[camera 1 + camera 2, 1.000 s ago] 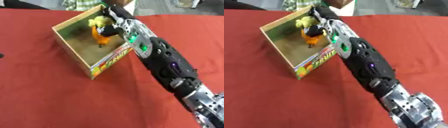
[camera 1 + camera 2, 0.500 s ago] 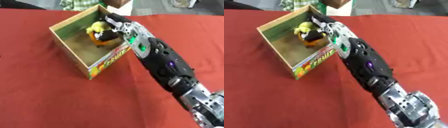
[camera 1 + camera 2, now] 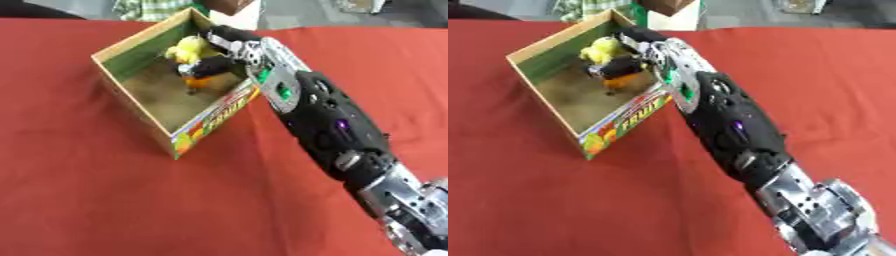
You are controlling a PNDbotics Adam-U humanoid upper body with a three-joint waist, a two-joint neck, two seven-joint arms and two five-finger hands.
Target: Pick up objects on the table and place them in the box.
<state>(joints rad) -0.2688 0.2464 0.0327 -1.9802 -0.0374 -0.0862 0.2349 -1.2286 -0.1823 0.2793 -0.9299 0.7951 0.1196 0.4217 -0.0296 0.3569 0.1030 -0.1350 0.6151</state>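
Left eye view: your right hand reaches over the near wall of the box on the red table, its fingers curled round a yellow and orange toy held inside, near the far corner. If you pull back without letting go, the toy comes out again.

Right eye view: your forearm crosses just above the printed wall; lower it and you could tip or shove the box.
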